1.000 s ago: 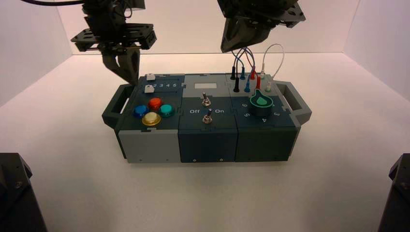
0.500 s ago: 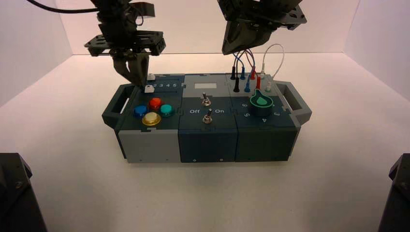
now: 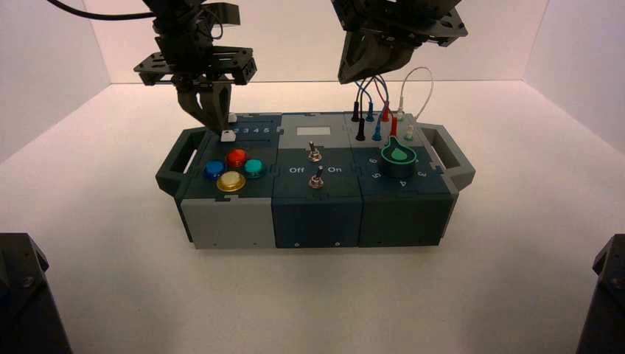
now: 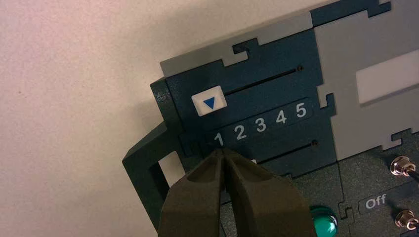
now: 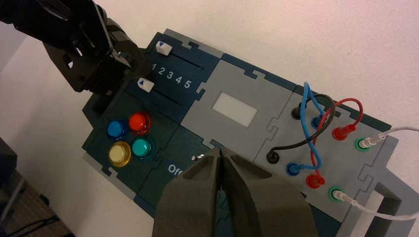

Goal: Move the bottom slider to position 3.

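- My left pincer [image 3: 218,122] hangs over the box's [image 3: 309,214] ten o'clock corner, fingers pressed together, tips at the bottom slider [image 5: 145,84].
- In my left wrist view those fingertips [image 4: 223,157] cover that slider's cap beside the printed 1; position 3 [image 4: 260,125] lies two numerals farther along the row.
- The top slider [image 4: 209,103] sits above 1.
- My right pincer [image 3: 368,63] hovers closed above the wires [image 3: 383,96] at one o'clock.

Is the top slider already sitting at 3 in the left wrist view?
No. The top slider sits at the end of its track by numeral 1, well short of position 3.
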